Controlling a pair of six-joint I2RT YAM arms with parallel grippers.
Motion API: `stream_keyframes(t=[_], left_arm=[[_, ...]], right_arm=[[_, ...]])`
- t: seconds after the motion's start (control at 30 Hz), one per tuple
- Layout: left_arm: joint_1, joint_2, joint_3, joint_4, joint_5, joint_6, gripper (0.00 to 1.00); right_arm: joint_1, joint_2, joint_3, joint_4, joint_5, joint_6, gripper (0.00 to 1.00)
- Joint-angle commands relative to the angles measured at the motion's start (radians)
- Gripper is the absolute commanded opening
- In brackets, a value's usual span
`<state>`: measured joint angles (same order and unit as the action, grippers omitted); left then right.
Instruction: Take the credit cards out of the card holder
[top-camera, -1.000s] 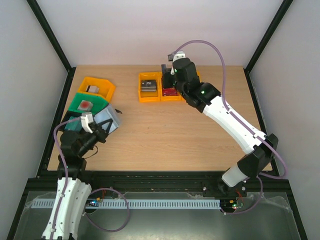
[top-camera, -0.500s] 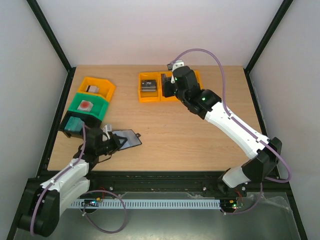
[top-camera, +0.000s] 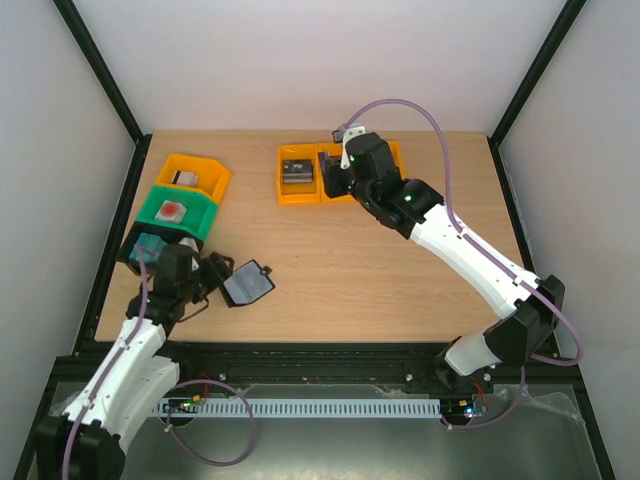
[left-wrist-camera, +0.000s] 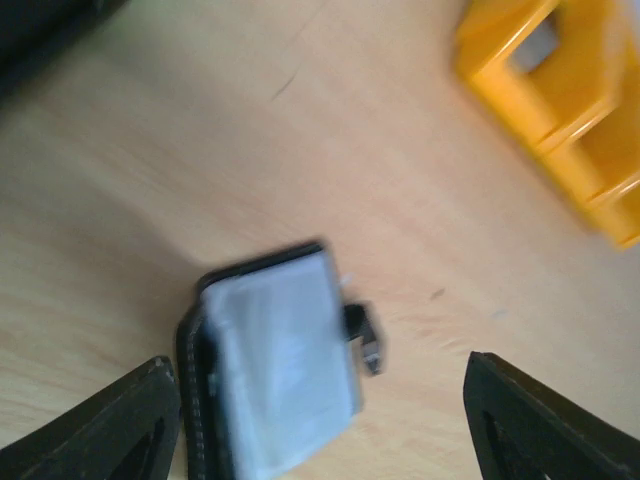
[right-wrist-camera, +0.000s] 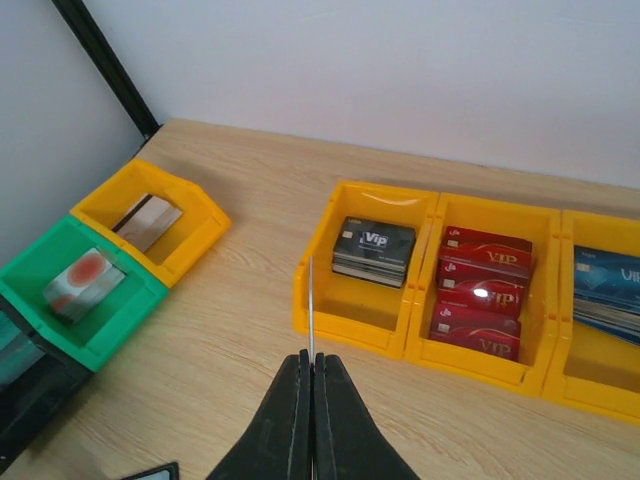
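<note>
While near green bin (top-camera: 178, 214), card holder (top-camera: 248, 284)

The wooden table (top-camera: 360, 290) I am working over is carrying the card holder (top-camera: 248, 284), which is lying open and flat near the front left corner. Just left of the card holder, a black bin (right-wrist-camera: 45, 390), a green bin (top-camera: 200, 215) and a yellow bin (top-camera: 212, 180) are standing in a row running toward the back. Well beyond the card holder, to its right, more yellow bins (top-camera: 298, 197) are sitting side by side.
</note>
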<state>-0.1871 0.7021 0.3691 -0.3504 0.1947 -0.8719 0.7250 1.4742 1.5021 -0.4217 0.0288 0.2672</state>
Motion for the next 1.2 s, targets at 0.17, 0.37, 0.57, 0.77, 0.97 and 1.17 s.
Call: stream_keyframes(t=[0.17,0.37,0.57,0.77,0.97,1.17], left_arm=[[0.050,-0.213,0.229,0.233,0.146,0.407,0.83],[-0.017,-0.398,0.153,0.466,0.185,1.167,0.79],[-0.163,-0.451,-0.072,0.792,0.128,1.977,0.89],[-0.257,-0.171,-0.094,1.266,0.064,2.365,0.92],[-0.288,-0.094,-0.059,1.253,0.080,2.461,0.83],[-0.288,-0.052,0.003,1.209,0.044,2.480,0.70]], right_arm=[[0.044,0.048,0.114,-0.018,-0.218,0.044,0.02],[0.069,0.009,0.084,0.177,-0.405,0.219,0.02],[0.106,-0.022,-0.035,0.418,-0.428,0.397,0.02],[0.127,-0.012,-0.078,0.507,-0.456,0.487,0.02],[0.142,0.007,-0.077,0.514,-0.483,0.495,0.02],[0.156,0.019,-0.058,0.481,-0.504,0.469,0.02]])
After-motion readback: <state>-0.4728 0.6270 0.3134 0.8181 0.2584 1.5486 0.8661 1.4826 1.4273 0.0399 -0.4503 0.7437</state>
